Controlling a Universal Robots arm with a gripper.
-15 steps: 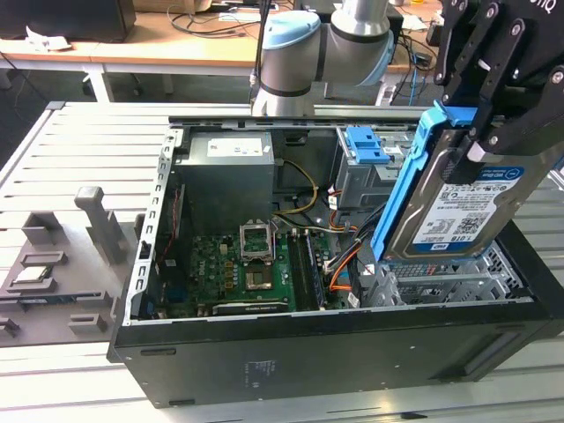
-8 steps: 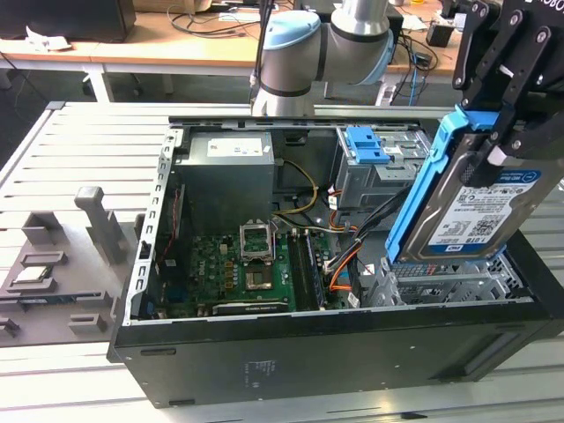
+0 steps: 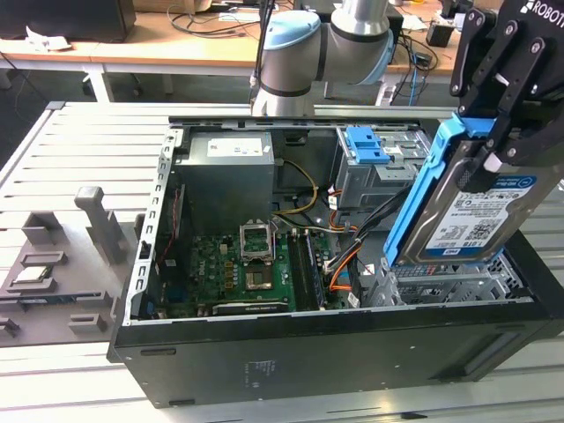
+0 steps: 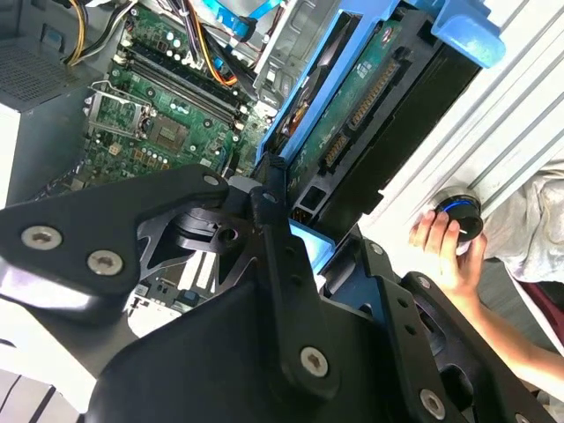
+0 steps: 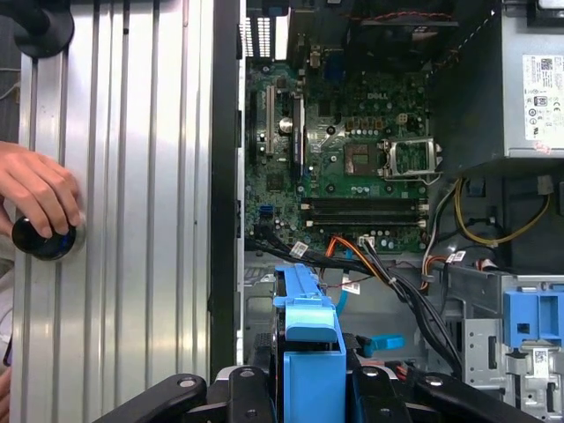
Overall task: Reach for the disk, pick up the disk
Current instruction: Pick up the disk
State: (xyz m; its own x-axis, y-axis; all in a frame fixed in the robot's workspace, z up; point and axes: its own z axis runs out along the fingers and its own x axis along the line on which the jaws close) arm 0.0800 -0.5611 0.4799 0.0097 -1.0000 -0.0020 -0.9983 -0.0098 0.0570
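Note:
The disk (image 3: 471, 211) is a silver hard drive with a white-and-blue label and blue rails. It hangs tilted above the right end of the open computer case (image 3: 291, 361), clear of the drive bay. My gripper (image 3: 495, 148) comes down from the upper right and is shut on the disk's upper part. In the second wrist view the disk's green circuit side (image 4: 352, 115) runs away from the black fingers (image 4: 269, 207). In the first wrist view I see the disk (image 5: 308, 339) edge-on, its blue rail clamped in the gripper (image 5: 308, 392).
Inside the case lie a green motherboard (image 3: 242, 264), a power supply (image 3: 229, 176), loose cables and a metal drive cage with a blue latch piece (image 3: 366, 145). A person's hand (image 4: 445, 247) rests on a black knob beside the case. Grey fixtures (image 3: 62, 256) stand at the exterior view's left.

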